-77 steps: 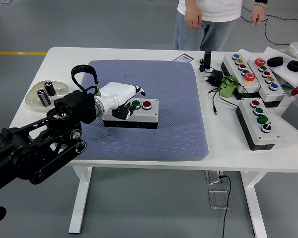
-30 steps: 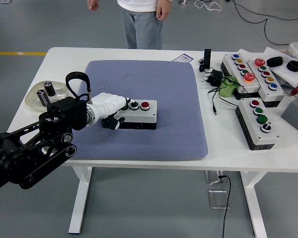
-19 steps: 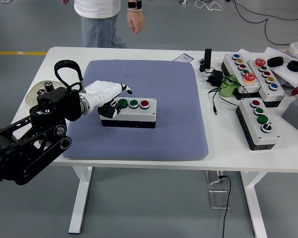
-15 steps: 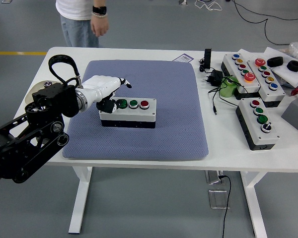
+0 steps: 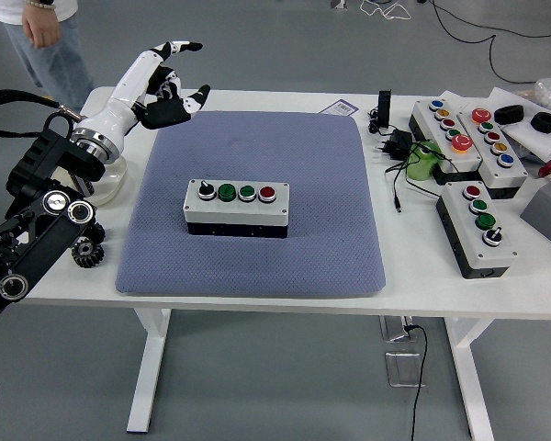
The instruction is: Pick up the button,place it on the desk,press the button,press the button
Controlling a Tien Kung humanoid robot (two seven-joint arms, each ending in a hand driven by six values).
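Button box (image 5: 237,207) lies well below left hand (image 5: 161,81).

Robotics test lab: white height-adjustable tabletop (image 5: 257,292) on a grey industrial floor (image 5: 285,386), several push-button control boxes (image 5: 478,226), loose cables (image 5: 399,175), a blue work mat (image 5: 257,248).

grey button box (image 5: 237,208) (green, red btns), blue mat (image 5: 257,138)

The left robot hand (image 5: 162,81) hovers, fingers spread, above the mat (image 5: 257,197) bearing the button box (image 5: 237,209).
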